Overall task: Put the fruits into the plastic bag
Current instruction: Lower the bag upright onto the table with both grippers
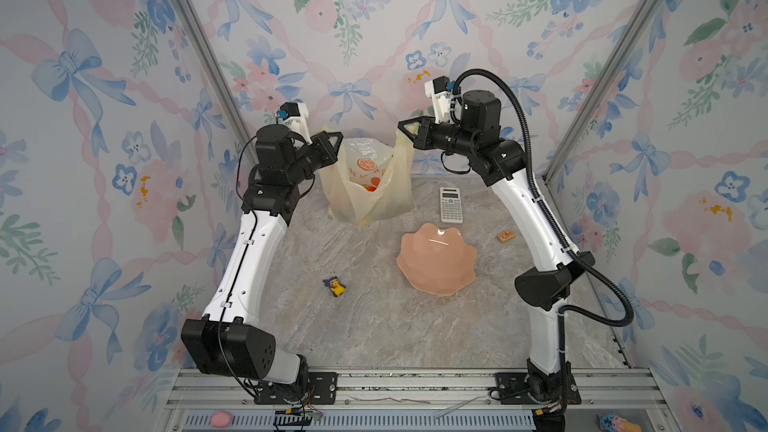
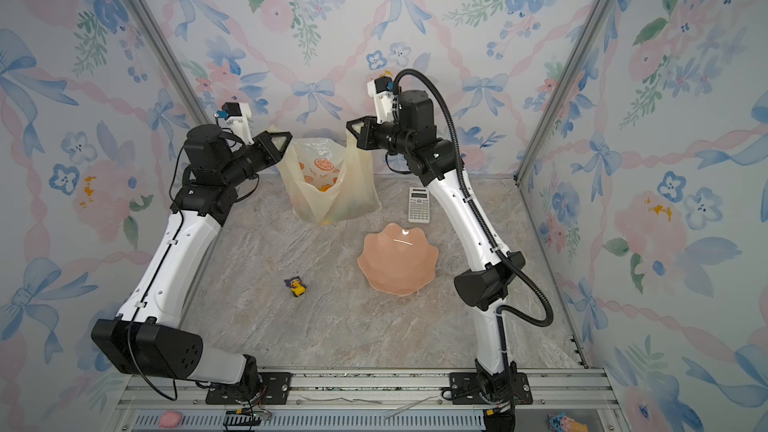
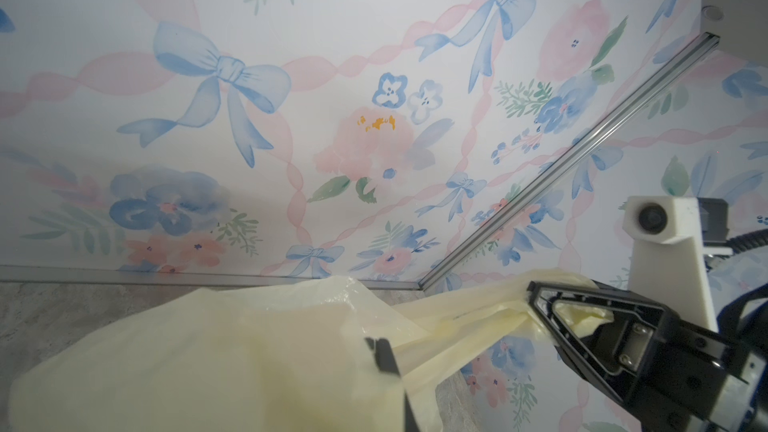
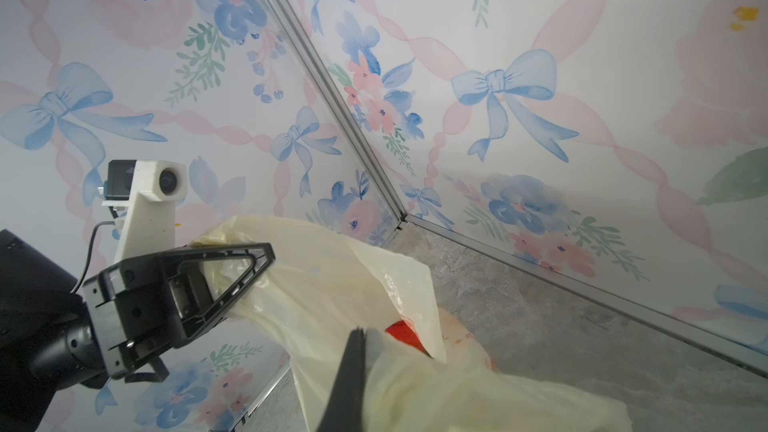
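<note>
Here the plastic bag (image 1: 365,184) hung at the back of the table (image 1: 374,326), close to the rear wall, its bottom clear of the marbled top. It was much bigger than the plate (image 1: 436,259). It was thin, crinkly and pale yellow, clear enough to let colour through, with orange-slice prints on the panel nearest the rear wall. Its two handles were drawn up and apart, so the mouth gaped upward.

The left gripper (image 1: 336,137) was clamped on one handle and the right gripper (image 1: 404,125) on the other, both raised above the table. In the left wrist view the bunched film filled the right gripper (image 3: 536,290); in the right wrist view it was likewise wadded in the left gripper (image 4: 266,253).

The fruits (image 1: 371,189) showed only as a red-orange patch down in the mouth and dim coloured blots through the film near the bottom.

The plate lay nearer the front, well apart from the bag. A calculator (image 1: 451,204) lay just right of the bag and a small duck toy (image 1: 336,286) nearer the front.
</note>
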Motion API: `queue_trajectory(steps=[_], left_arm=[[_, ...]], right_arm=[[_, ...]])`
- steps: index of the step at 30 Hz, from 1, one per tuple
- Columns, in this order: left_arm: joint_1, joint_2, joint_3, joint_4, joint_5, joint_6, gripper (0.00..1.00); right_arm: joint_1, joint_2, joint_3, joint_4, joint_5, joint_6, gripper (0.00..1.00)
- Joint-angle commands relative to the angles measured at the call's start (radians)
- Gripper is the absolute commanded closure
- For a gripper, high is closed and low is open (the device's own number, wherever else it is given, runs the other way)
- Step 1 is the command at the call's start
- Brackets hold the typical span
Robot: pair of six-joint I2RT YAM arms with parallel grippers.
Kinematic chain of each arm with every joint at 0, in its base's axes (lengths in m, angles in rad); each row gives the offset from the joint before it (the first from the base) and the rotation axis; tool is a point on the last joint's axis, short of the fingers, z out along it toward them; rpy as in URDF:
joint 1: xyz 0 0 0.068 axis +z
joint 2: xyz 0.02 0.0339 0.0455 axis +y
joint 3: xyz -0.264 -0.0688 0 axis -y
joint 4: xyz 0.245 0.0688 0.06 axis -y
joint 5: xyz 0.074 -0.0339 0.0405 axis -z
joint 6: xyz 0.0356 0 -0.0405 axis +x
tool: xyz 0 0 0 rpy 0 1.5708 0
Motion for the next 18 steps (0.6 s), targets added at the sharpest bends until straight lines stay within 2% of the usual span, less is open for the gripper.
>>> queue_trajectory(steps=[1,7,13,18], left_arm=[[-0.004,0.005,-0.076,0.051,-0.003,0.020,1.00],[-0.004,-0.014,-0.168,0.074,0.007,0.023,1.00],[-0.034,-0.041,-0.191,0.081,0.033,0.011,1.00],[-0.097,-0.048,-0.161,0.081,0.046,0.021,1.00]], right_arm=[[-0.055,0.060,-0.008,0.043,-0.067,0.048,1.00],[-0.066,0.005,-0.182,0.076,-0.089,0.018,1.00],[-0.067,-0.037,-0.218,0.057,-0.089,0.009,1.00],[-0.039,-0.083,-0.249,0.094,-0.077,0.011,1.00]])
